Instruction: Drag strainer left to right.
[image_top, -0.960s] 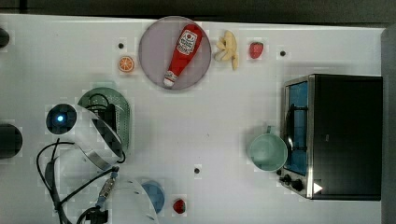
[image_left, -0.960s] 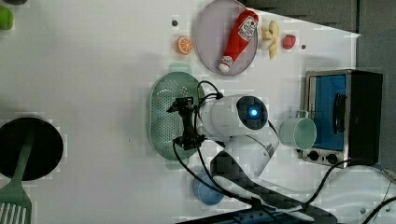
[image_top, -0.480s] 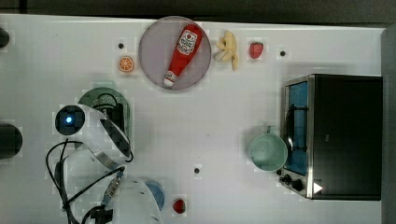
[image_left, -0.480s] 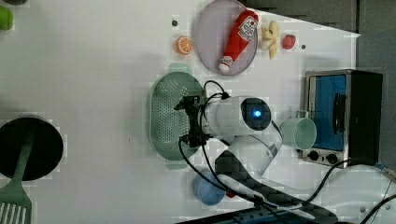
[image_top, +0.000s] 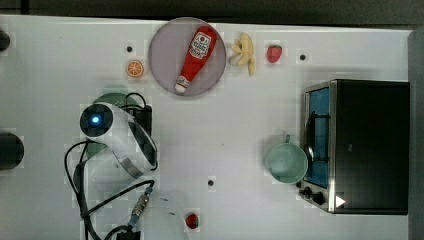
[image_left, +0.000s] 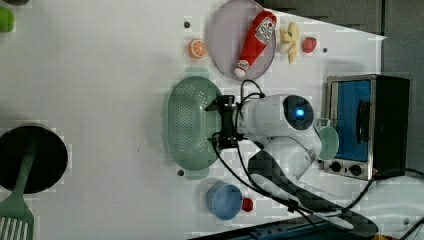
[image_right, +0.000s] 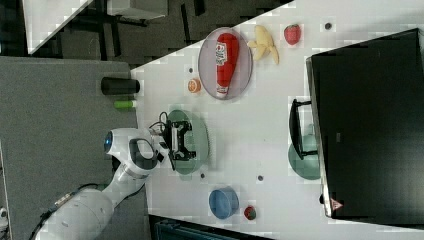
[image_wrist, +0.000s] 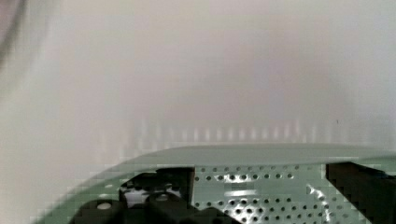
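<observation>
You have a white counter (image_left: 100, 75) under everything, dotted with small dark holes, and its far edge in the top view gives way to a dark floor. In the right view a grey floor lies past the counter on the right view's left.

The strainer (image_left: 187, 125) sits mid-counter in the left view, below the small orange slice (image_left: 197, 48) and above the blue bowl (image_left: 224, 201). Your pincer (image_left: 220, 122) hangs over the strainer's rim on the left view's right, its fingers spread wide with nothing between them; from the wrist, the dark fingers (image_wrist: 359, 186) frame the holed green bottom.

A grey plate (image_top: 165, 55) carries a ketchup bottle (image_top: 195, 57), with a banana (image_top: 244, 52) and strawberry (image_top: 274, 53) just beside it. A toaster oven (image_top: 360, 145) stands at the top view's right, a mint cup (image_top: 286, 163) touching its front.
</observation>
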